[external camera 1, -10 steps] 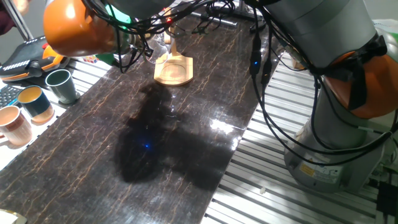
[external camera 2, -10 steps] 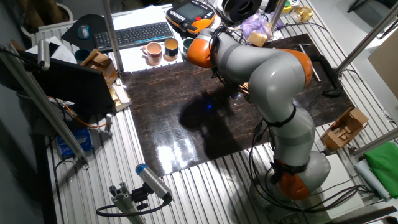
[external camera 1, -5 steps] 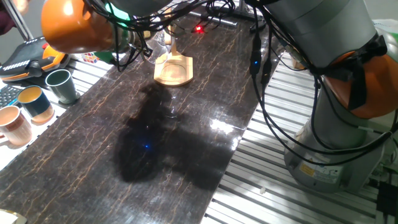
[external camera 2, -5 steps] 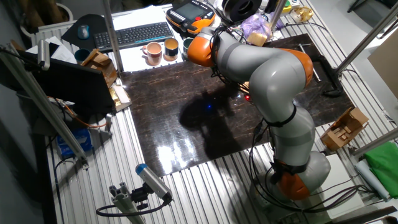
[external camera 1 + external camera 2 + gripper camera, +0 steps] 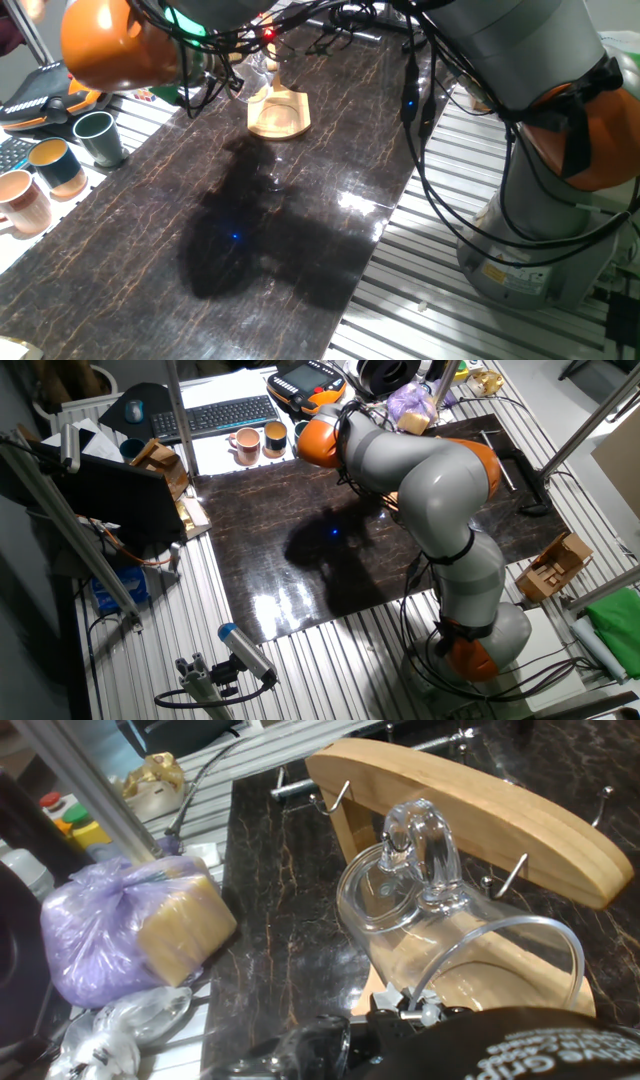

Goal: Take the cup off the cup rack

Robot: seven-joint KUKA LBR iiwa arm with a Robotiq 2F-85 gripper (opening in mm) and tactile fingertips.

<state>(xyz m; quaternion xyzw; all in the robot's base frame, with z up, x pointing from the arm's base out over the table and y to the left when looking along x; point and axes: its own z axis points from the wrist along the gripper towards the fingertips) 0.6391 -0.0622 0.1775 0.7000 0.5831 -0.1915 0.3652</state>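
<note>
The cup point(image 5: 455, 935) is clear glass and lies tilted on its side against the light wooden cup rack point(image 5: 480, 815), with a clear loop on its upper side. In the hand view, its rim reaches down to my gripper point(image 5: 405, 1015), whose dark body fills the bottom edge. The fingers are hidden, so I cannot tell whether they hold the rim. In one fixed view the cup point(image 5: 262, 66) sits by the post above the rack's base point(image 5: 280, 112), with the gripper point(image 5: 238, 62) just left of it. In the other fixed view the arm point(image 5: 420, 470) hides both.
A dark green mug point(image 5: 97, 137), a teal mug point(image 5: 55, 165) and a pinkish mug point(image 5: 22, 200) stand off the table's left edge. A purple bag point(image 5: 130, 935) lies beside the rack. A keyboard point(image 5: 215, 415) and a pendant point(image 5: 305, 382) are at the back.
The arm's orange joint has shifted slightly left in one fixed view. The cup and the rack base look unmoved.
</note>
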